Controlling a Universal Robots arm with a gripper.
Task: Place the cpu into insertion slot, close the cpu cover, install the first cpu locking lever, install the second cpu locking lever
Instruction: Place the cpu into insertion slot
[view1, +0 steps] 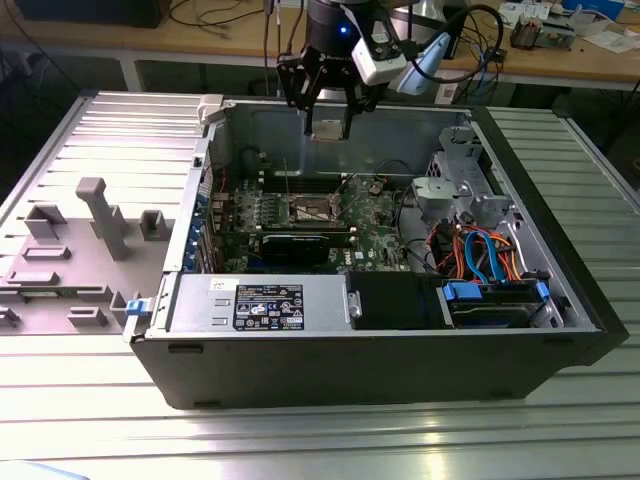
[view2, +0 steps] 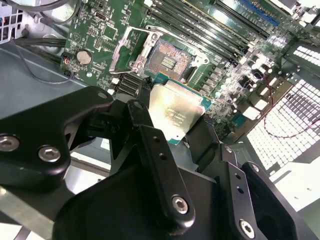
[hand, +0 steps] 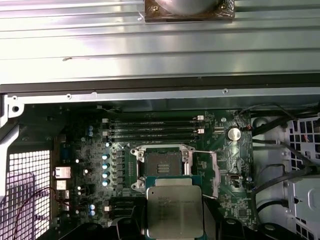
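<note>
My gripper (view1: 328, 112) hangs over the open computer case, shut on the cpu (view1: 328, 128). The cpu (view2: 175, 112) is a flat silvery square with a green rim, pinched at its edges between black fingers (view2: 150, 145). It sits well above the green motherboard. In both wrist views the insertion slot (hand: 162, 165) lies bare below it, its brownish contact field showing. The cpu (hand: 175, 212) sits a little off to one side of the insertion slot (view2: 167, 62). The cpu cover (view2: 126, 47) stands swung open beside the socket, toward the coin battery (hand: 233, 133).
Long memory slots (hand: 150, 130) run beside the socket. A black graphics card (view1: 305, 243) and a grey-labelled power supply box (view1: 265, 300) lie nearer the case front. A drive cage with coloured cables (view1: 490, 260) is at the exterior view's right, and grey fixture blocks (view1: 95, 225) at its left.
</note>
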